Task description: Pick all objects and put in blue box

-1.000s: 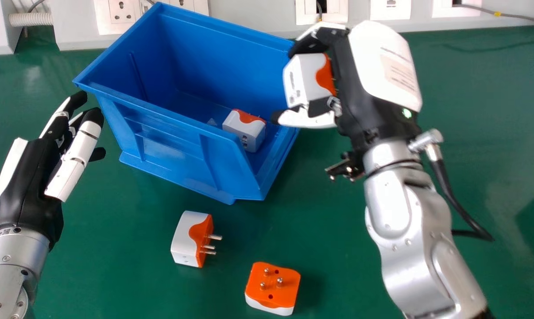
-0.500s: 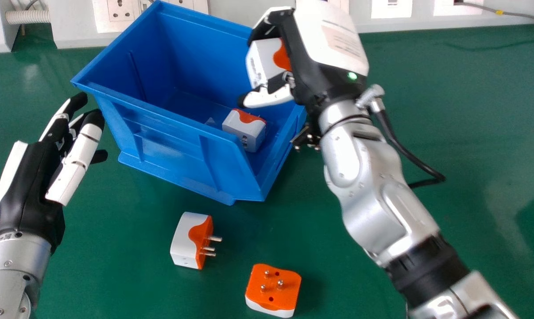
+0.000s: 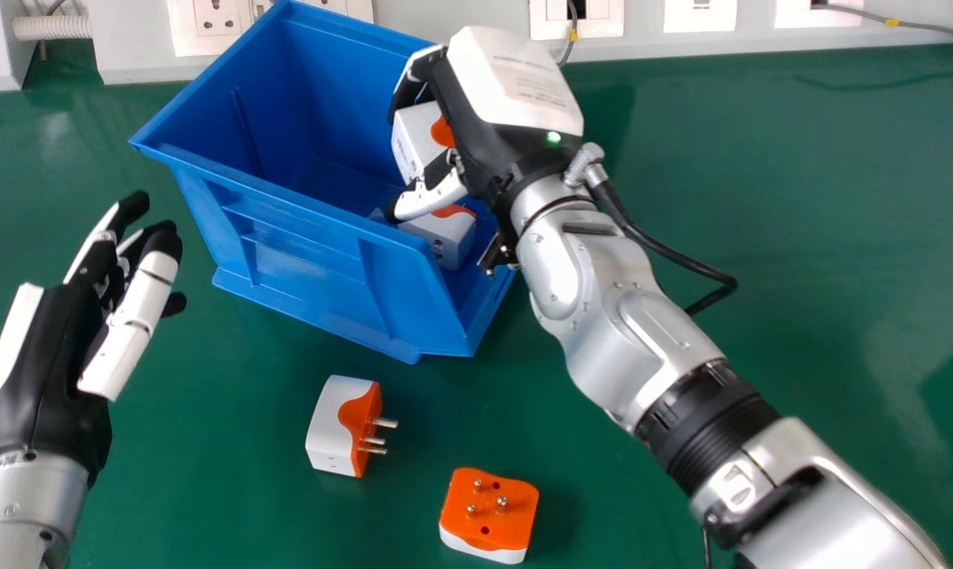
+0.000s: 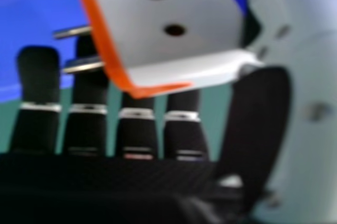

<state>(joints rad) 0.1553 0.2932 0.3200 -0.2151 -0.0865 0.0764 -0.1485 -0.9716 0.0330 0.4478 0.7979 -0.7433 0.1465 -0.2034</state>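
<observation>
Inside the open end of the blue box (image 3: 303, 229), my right hand (image 3: 476, 103) is shut on a white and orange plug adapter (image 3: 415, 142). In the right hand view that adapter (image 4: 168, 24) sits between the thumb and fingers of my right hand (image 4: 137, 129), its pins pointing away from the thumb. Another adapter (image 3: 445, 235) lies on the box floor just below the held one. On the green table stand a white adapter with an orange face (image 3: 338, 427) and an orange-topped one with pins up (image 3: 488, 510). My left hand (image 3: 50, 348) is open at the left, beside the box.
Wall sockets (image 3: 575, 20) and a grey trunking run behind the box along the green table's (image 3: 800, 237) back edge. A black cable loops from my right wrist. The silver right forearm (image 3: 642, 340) crosses the table right of the two loose adapters.
My right hand has moved left and then down into the box with the adapter still held. My left hand has shifted slightly toward the view's bottom.
</observation>
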